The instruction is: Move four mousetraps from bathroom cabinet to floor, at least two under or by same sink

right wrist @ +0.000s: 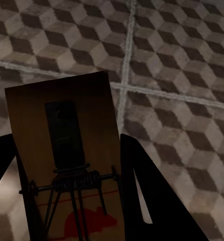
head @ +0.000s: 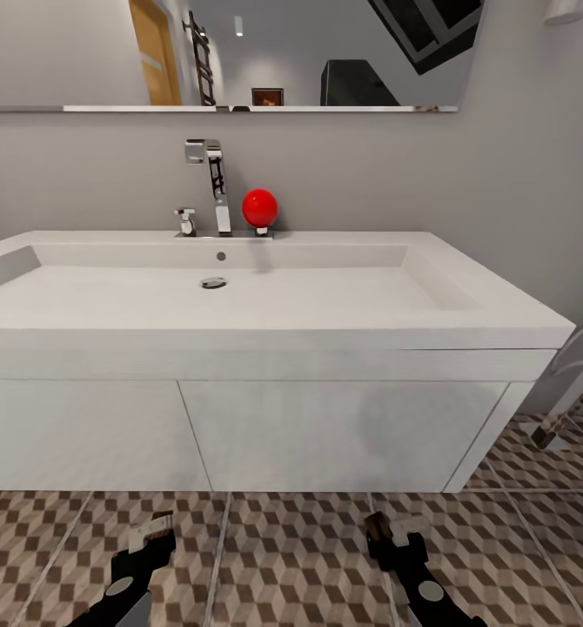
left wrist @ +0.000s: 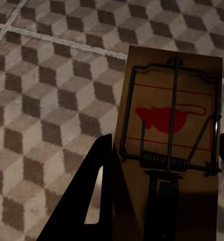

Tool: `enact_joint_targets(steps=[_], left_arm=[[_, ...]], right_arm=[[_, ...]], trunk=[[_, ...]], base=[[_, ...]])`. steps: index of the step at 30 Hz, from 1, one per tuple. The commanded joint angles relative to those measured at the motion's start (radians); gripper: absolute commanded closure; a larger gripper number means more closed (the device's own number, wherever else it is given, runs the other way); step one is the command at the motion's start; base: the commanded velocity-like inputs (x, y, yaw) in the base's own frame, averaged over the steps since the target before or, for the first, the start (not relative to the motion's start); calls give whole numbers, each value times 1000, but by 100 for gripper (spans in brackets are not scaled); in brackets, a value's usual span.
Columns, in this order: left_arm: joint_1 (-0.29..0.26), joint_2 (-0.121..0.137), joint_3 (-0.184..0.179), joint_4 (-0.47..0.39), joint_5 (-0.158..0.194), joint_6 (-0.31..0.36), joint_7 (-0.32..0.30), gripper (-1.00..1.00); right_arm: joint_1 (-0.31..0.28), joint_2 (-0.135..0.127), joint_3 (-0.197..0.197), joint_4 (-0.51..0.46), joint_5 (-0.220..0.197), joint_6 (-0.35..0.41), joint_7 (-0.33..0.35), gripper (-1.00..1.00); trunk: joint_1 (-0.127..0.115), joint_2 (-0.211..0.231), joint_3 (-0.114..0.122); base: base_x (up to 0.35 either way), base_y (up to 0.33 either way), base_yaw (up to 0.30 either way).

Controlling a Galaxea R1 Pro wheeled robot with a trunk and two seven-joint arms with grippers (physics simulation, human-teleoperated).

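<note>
Two mousetraps, one (left wrist: 170, 130) clenched in the left gripper (left wrist: 162, 201), another (right wrist: 67, 165) seemingly pinched by the right gripper (right wrist: 67, 201), hang above the bathroom floor (head: 283, 557).

The robot's left gripper (head: 152, 542) is showing at about 7 o'clock in the head view. It is black, with a round grey spot on its body. The right gripper (head: 394, 538), near 5 o'clock, is looking the same: black with a grey round spot. In the wrist views, the fingers (left wrist: 94, 201) are looking like flat black pointed blades (right wrist: 152, 201).
</note>
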Motion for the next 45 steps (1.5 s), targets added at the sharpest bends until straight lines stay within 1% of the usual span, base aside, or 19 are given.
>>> enact_joint_targets(steps=[1,7,17,21,24,45], left_arm=[[-2,2,-9,-1,8,-4,9,100],[-5,-2,-9,-2,8,-4,8,100],[-6,1,-9,-6,6,-11,8,100],[-6,1,-9,-8,-9,-12,4,100],[-7,-1,-9,-8,-13,-13,10,100],[-10,3,-9,-8,-16,-13,13,100]], right_arm=[[-1,0,2,0,5,-2,-6,100],[-1,0,3,0,5,-1,-11,100],[-1,0,3,2,5,-1,-12,100],[-1,0,3,2,6,-1,-12,100],[-1,0,3,1,6,-1,-12,100],[-1,0,3,1,5,-3,-14,100]], trunk=[[0,0,-1],[0,0,-1],[4,-3,-40],[6,-4,-55],[7,-4,-67],[17,-9,-148]], base=[[0,0,0],[0,0,0],[0,0,0],[0,0,0],[0,0,0],[0,0,0]])
